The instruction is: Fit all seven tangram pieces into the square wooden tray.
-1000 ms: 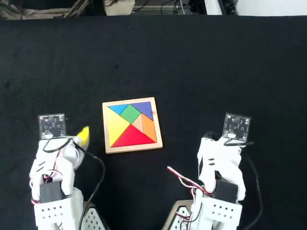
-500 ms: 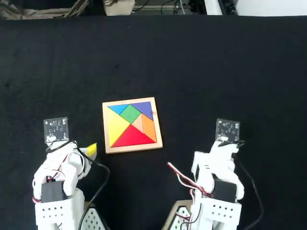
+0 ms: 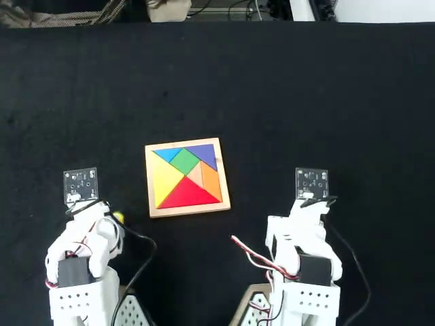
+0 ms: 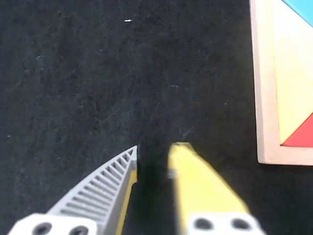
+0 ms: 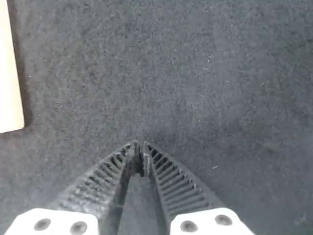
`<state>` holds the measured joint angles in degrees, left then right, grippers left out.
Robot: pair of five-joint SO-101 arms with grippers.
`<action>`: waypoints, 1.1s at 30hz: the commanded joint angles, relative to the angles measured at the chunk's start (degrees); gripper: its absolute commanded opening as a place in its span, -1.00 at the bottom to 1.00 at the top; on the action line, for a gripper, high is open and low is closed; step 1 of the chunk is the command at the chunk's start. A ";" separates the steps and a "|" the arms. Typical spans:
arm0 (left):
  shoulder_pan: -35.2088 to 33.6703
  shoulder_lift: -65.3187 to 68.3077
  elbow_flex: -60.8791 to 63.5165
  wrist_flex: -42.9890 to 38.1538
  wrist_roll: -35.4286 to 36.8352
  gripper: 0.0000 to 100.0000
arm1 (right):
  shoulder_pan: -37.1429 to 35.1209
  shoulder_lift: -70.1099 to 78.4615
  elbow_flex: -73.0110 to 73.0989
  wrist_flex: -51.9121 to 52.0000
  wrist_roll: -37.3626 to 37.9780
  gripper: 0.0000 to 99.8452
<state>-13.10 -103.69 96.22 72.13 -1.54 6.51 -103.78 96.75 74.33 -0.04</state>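
The wooden tray (image 3: 189, 210) was found lying flat near the middle of the black desk (image 3: 306, 102), turned slightly out of square with the desk's edges. All seven pieces were seen seated inside it, filling the square. A blue triangle (image 3: 165, 153) and a purple triangle (image 3: 204, 153) were set along the far side, with a green square (image 3: 184, 161) between them. A large yellow triangle (image 3: 163, 180) was fitted against the left wall and a large red triangle (image 3: 189, 195) along the near wall. An orange parallelogram (image 3: 213, 180) was placed against the right wall, and a small pale triangle (image 3: 196, 175) lay beside it at the centre.

The left gripper (image 4: 152, 149) was held low over the bare desk, near the tray's near left corner but apart from it. Its grey and yellow fingers were parted by a narrow gap, and nothing was held between them. The right gripper (image 5: 139, 146) was placed over the desk well to the right of the tray, its ribbed fingers pressed together at the tips with nothing pinched. The left arm (image 3: 78, 251) and the right arm (image 3: 302, 248) were folded back at the near edge.
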 commanded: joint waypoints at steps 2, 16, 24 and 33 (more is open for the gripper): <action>-0.66 -0.09 1.10 0.53 -0.79 -0.95 | -0.44 -3.56 -0.22 -0.09 0.00 -0.98; -0.75 -0.35 1.10 0.53 -0.53 -0.94 | -1.23 -3.56 -0.22 -0.09 3.52 -0.98; -0.75 -0.35 1.10 0.62 -0.53 -0.94 | -2.64 -3.56 -0.22 0.00 3.87 -0.98; -0.84 -0.35 1.10 0.62 -0.53 -0.94 | -2.64 -3.56 -0.22 0.00 3.87 -0.98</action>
<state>-13.45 -103.69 96.22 72.48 -1.98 4.66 -103.78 96.75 74.33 4.09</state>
